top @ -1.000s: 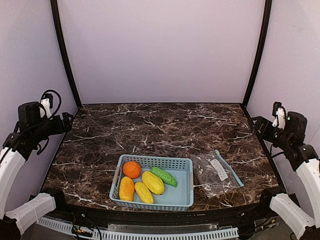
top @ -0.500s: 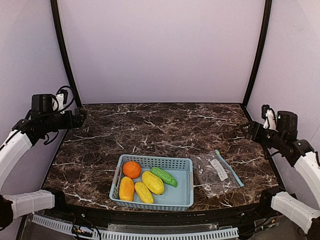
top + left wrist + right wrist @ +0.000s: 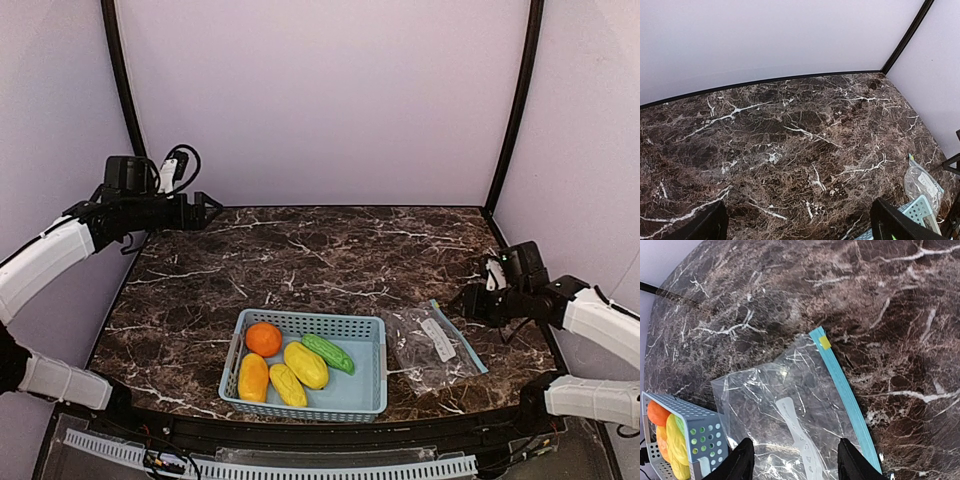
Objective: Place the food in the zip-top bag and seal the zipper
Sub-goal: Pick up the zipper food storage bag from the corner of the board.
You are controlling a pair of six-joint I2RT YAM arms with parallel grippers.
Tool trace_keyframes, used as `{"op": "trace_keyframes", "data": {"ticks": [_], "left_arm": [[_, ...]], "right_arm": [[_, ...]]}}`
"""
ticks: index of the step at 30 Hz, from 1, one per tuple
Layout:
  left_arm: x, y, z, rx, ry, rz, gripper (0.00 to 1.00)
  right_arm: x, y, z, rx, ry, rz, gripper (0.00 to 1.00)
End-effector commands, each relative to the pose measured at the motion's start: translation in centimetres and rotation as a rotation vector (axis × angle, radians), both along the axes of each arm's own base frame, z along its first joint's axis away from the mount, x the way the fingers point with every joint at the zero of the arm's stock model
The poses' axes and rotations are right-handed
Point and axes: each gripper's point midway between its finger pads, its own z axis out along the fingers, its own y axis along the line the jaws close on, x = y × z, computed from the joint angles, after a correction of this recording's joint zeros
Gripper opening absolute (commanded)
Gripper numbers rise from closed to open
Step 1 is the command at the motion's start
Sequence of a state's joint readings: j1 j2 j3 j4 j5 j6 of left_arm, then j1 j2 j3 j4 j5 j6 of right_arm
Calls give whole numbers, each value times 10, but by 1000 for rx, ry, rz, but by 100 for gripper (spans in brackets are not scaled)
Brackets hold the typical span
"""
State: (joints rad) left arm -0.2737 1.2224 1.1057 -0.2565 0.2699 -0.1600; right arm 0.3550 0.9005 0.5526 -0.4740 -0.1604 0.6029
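The food lies in a light blue perforated basket (image 3: 372, 372): a round orange (image 3: 264, 339), three yellow oblong pieces (image 3: 306, 365) and a slim green pod (image 3: 328, 352). The zip-top bag (image 3: 432, 345) lies flat and empty to the basket's right, with its blue zipper (image 3: 460, 337) along the right edge. My right gripper (image 3: 465, 300) hangs just over the bag's far right side. In the right wrist view its jaws stand apart over the bag (image 3: 790, 400) with nothing gripped, and the zipper (image 3: 840, 380) runs just right of the fingers. My left gripper (image 3: 205, 212) is open, high over the back left of the table.
The basket (image 3: 695, 435) sits close against the bag's left side, with the orange (image 3: 657, 412) showing through it. In the left wrist view the bag (image 3: 925, 182) and a corner of the basket (image 3: 917, 210) appear at the lower right. Black frame posts stand at both back corners.
Both arms have swung in from the sides. The left one rose toward the back left of the table. The right one dropped and reached in to just over the bag.
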Motion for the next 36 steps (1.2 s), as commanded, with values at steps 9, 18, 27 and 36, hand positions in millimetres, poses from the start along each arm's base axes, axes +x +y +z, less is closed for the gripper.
{"op": "trace_keyframes", "data": {"ticks": [9,18,27,36], "left_arm": [[-17,-2,-5,-6,-25,-42,100],[-17,-5,-8,-18,-12,-56,100],[-18,-5,-7,-17,-20,-56,100],[-18,-4,-7,-16,-21,-49,100]], "right_arm": [[-23,-24,-59,-117,183,-140,44],[-22,-8,-69,-166,198,6,33],[-25,36,-61,-39,142,183,39],[-24,39,-55,-133,118,183,53]]}}
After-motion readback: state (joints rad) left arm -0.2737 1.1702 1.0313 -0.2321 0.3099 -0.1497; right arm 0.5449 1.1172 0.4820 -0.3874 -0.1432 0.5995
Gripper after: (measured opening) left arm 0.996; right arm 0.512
